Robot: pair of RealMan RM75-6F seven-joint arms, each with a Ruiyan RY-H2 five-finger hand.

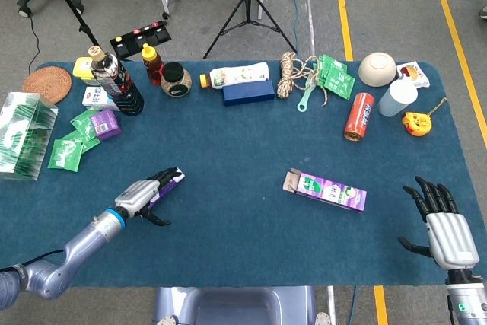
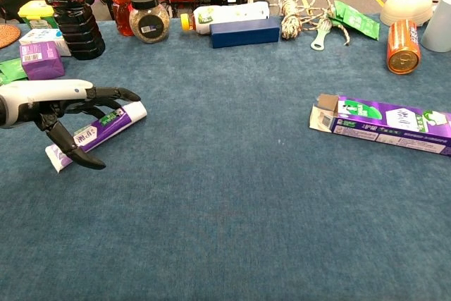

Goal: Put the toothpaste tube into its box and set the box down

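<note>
Nearest the robot, the right hand (image 1: 444, 222) hovers at the table's (image 1: 243, 211) right front corner, released, fingers spread and pointing away, holding nothing. At the left front, the open left hand (image 2: 67, 111) slides the toothpaste tube (image 2: 99, 134) along the table, with its long axis running diagonally, white cap end toward the table's middle. Further in, right of centre, the purple box (image 2: 384, 123) lies flat, long axis roughly left-right, its open flap end facing the tube, well apart from it.
</note>
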